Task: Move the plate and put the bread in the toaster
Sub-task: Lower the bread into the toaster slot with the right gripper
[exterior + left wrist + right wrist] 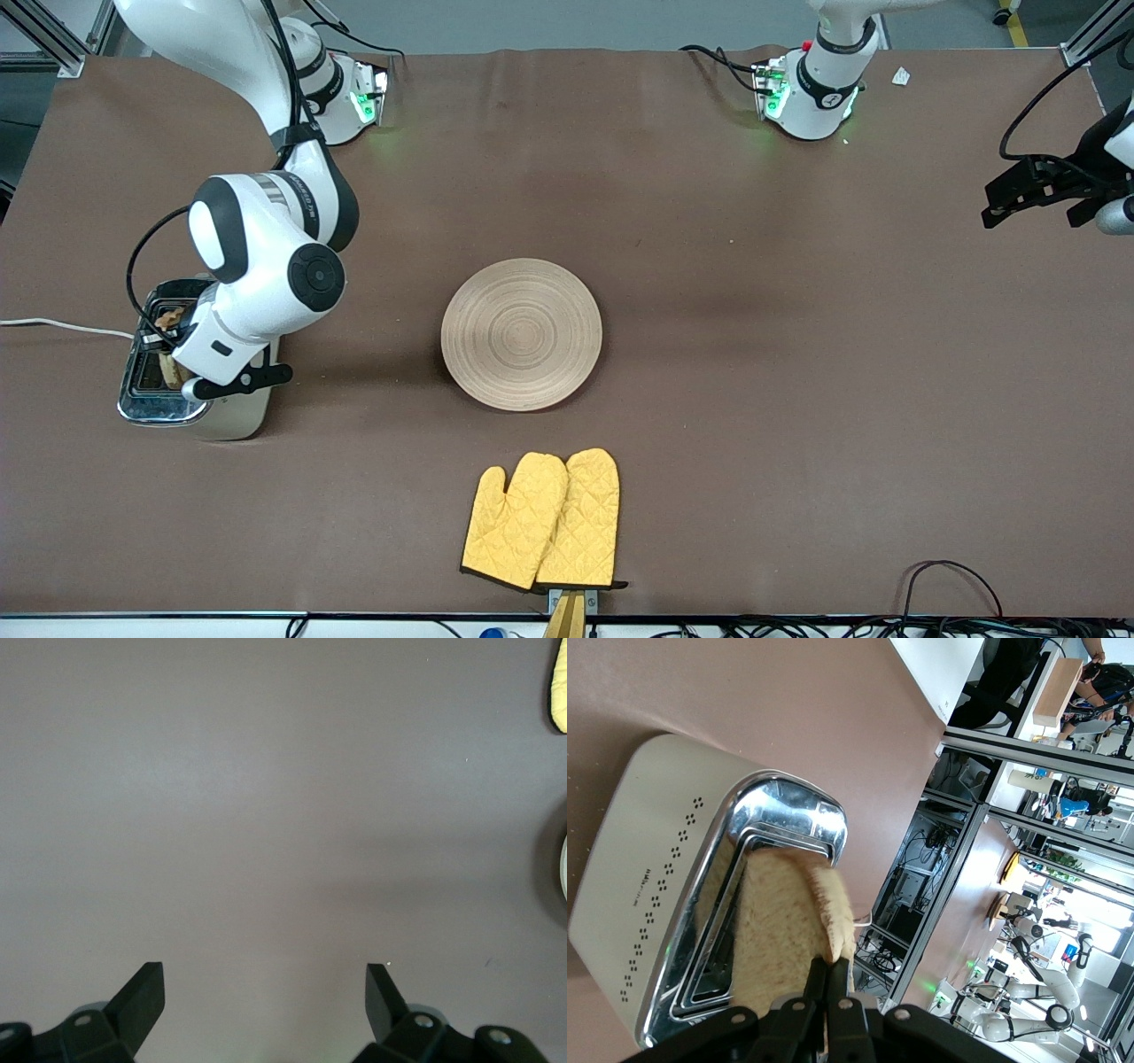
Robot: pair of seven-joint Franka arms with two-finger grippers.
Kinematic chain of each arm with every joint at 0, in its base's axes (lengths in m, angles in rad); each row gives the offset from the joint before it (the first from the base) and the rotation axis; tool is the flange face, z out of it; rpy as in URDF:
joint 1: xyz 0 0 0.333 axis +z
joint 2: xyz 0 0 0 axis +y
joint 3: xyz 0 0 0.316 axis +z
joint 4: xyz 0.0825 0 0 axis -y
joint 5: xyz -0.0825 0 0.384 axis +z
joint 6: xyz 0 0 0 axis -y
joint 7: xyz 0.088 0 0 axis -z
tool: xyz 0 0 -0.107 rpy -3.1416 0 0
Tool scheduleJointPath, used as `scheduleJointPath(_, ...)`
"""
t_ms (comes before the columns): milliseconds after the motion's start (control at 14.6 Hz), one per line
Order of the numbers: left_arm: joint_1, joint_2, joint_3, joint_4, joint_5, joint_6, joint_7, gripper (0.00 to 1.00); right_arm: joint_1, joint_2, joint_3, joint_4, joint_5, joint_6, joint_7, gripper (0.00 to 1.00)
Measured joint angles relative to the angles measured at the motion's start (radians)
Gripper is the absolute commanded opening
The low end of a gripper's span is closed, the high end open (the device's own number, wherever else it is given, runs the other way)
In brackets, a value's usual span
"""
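The bread (pixel 780 930) is gripped by the right claw (pixel 827 979) and held in a slot of the toaster (pixel 199 416). The plate (pixel 522 334) lies beside the toaster, mid-table. The left claw (pixel 266 992) is held spread, waiting.

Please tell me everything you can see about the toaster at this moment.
The toaster is a boxy two-slot appliance with cream-beige sides, a small dotted pattern on its side and a shiny chrome top. It stands upright on the brown table toward the right arm's end, with a white cord leading away from it. A slice of bread stands partly in one slot, its top edge above the chrome. The right gripper is directly over the toaster, its jaws shut on the bread's upper edge.
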Motion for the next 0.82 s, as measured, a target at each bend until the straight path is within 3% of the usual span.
scheduleJointPath(824, -0.008, 0.007, -0.001, 0.011, 0.000, 0.001, 0.000, 1.00, -0.065, 0.022, -0.010, -0.001, 0.036, 0.085, 0.002, 0.00)
